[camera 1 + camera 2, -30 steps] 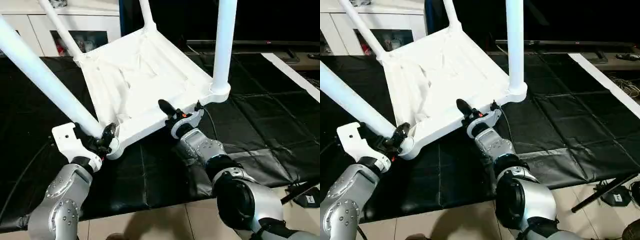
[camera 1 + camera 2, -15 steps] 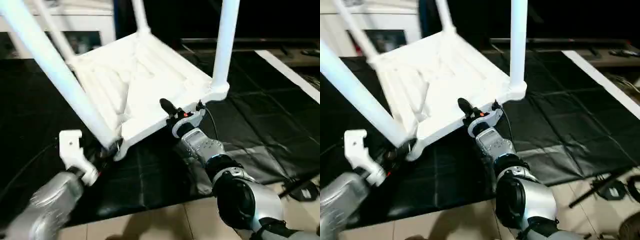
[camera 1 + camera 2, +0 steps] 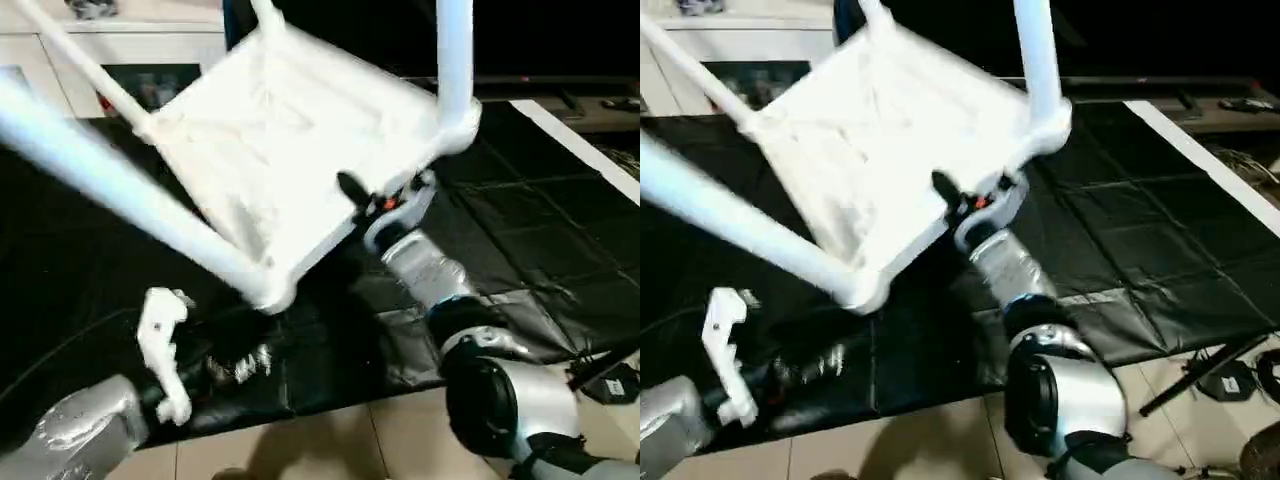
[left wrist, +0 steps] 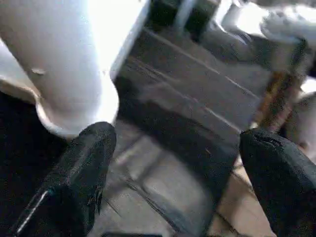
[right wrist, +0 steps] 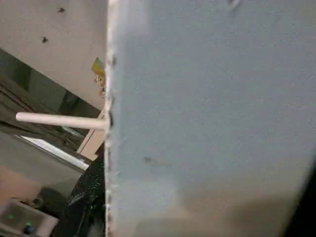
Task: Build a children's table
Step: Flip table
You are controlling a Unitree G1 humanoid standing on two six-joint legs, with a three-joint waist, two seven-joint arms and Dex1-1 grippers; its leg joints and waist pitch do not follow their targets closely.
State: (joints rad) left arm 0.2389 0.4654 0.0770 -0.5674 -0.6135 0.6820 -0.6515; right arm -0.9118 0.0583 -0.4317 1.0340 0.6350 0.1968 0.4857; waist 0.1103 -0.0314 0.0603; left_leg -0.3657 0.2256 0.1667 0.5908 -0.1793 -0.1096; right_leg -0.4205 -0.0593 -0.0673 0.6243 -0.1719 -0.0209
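The table (image 3: 290,130) hangs tilted, legs up, at twelve o'clock — the right gripper (image 3: 375,200) pinches its rim. The left gripper (image 4: 173,182) gapes empty, just off one corner socket. One-handed, the top could twist and slip.

Upturned children's table (image 3: 290,140) above the mat (image 3: 540,230), cabinet (image 3: 120,60) behind; left gripper (image 4: 177,163) below its near corner.
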